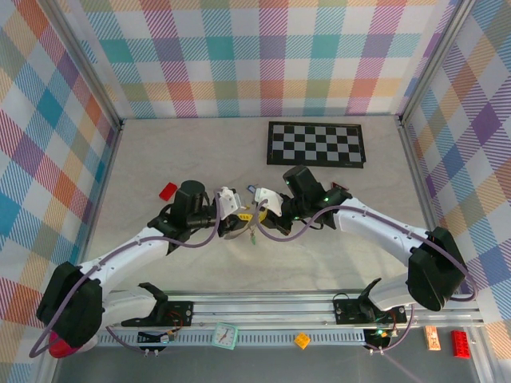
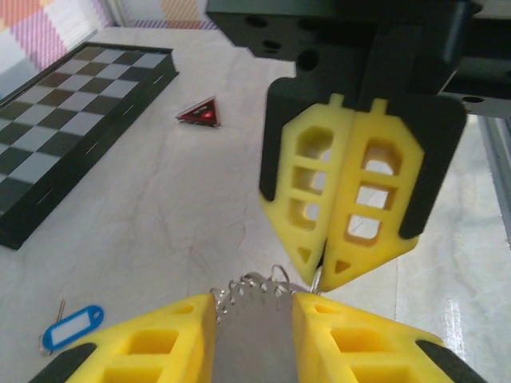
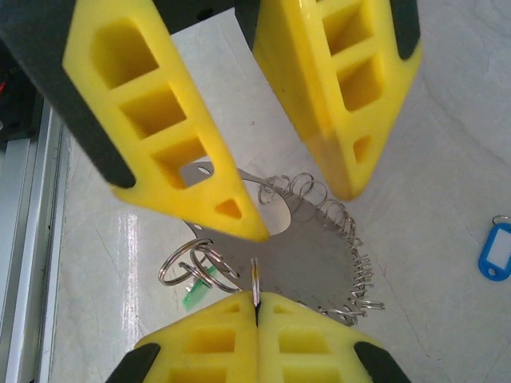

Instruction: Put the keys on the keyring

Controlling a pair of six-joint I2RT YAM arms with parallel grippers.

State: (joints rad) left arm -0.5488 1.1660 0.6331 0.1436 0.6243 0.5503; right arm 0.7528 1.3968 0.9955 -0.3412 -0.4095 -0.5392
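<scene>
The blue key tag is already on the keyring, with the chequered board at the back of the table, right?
No. The blue key tag lies loose on the table, apart from the keyring; the right wrist view shows it.

Bright, even light from overhead fills all three views, so the arms cast only faint, soft shadows on the pale worktop (image 1: 200, 152). In both wrist views white glare streaks the worktop's glossy surface beside the metal rail (image 3: 32, 263). The yellow fingers (image 2: 152, 343) of the left gripper (image 2: 254, 311) sit so near the lens that they look soft and swollen.
</scene>
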